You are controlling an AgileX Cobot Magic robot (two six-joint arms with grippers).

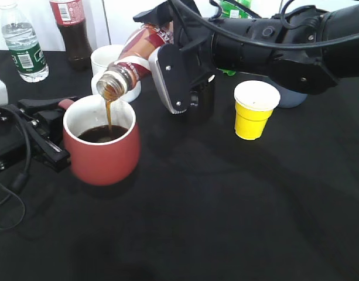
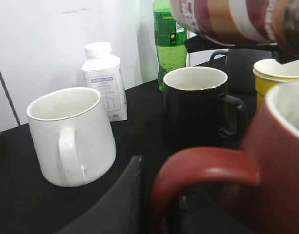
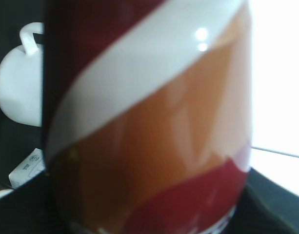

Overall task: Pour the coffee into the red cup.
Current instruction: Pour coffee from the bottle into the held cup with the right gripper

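While clamping coffee bottle, right gripper, pouring, red cup

Your two arms, one reaching across, one low.

Your right arm stretches leftward across the middle, wrist rolled, its gripper clamped. Your left gripper lies low near the tabletop; its fingers stand nearly closed.
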